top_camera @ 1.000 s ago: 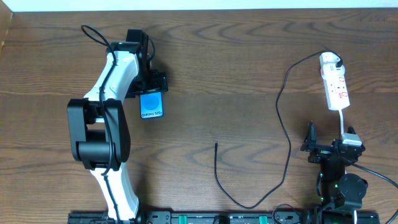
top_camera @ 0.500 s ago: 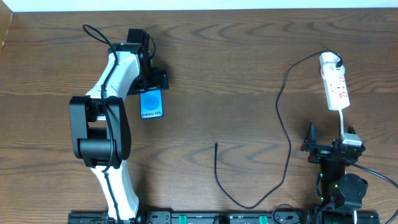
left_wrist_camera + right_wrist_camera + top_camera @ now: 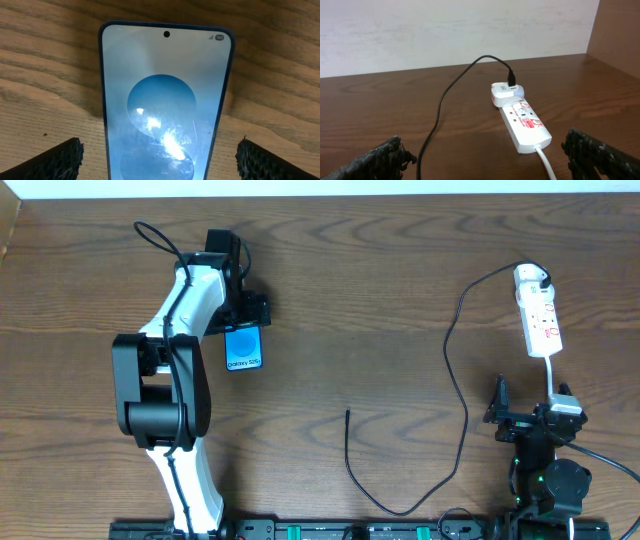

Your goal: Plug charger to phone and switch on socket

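Note:
The phone (image 3: 244,348), its blue screen lit, lies flat at the left of the table. My left gripper (image 3: 245,320) hovers open over its far end. In the left wrist view the phone (image 3: 165,100) runs between the fingertips (image 3: 55,160), with bare wood showing on both sides. The charger's black cable (image 3: 465,430) loops from a white adapter (image 3: 529,276) down to a free plug tip (image 3: 347,413) at mid-table. The adapter sits in the white socket (image 3: 542,325) at the right. My right gripper (image 3: 530,408) stands open just short of the socket (image 3: 526,122), touching nothing.
The socket's white cord (image 3: 545,160) runs back toward the right gripper, passing inside its right finger. The black cable (image 3: 442,100) passes near its left finger. A wooden side wall (image 3: 620,40) rises at the table's right edge, and a pale wall runs along the back.
The left arm has shifted very slightly over the phone. The phone, cable, socket and right arm have not moved.

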Tool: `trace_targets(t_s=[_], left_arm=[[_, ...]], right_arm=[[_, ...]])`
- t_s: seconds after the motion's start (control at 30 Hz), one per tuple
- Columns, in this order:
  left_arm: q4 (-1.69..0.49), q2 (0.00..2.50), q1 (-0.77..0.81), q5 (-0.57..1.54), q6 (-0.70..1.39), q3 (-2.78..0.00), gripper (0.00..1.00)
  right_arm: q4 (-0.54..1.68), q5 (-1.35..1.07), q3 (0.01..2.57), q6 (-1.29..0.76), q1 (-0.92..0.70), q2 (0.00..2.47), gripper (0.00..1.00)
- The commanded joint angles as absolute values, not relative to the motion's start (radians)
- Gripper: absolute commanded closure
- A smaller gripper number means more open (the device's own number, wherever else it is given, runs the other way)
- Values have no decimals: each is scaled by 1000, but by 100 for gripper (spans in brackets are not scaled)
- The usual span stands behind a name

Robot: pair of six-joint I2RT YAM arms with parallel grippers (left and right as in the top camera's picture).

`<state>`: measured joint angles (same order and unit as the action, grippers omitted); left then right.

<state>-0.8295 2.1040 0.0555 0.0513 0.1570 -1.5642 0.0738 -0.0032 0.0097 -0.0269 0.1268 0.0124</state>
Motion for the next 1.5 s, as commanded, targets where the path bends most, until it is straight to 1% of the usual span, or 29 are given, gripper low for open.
trace_targets(t_s=[0.0, 1.47], left_arm=[[-831, 2118, 56, 33, 163, -1557, 2], [-799, 2121, 56, 34, 163, -1524, 2]], right_arm=[[75, 5, 6, -40, 129, 6, 1], [75, 5, 6, -40, 129, 6, 1]])
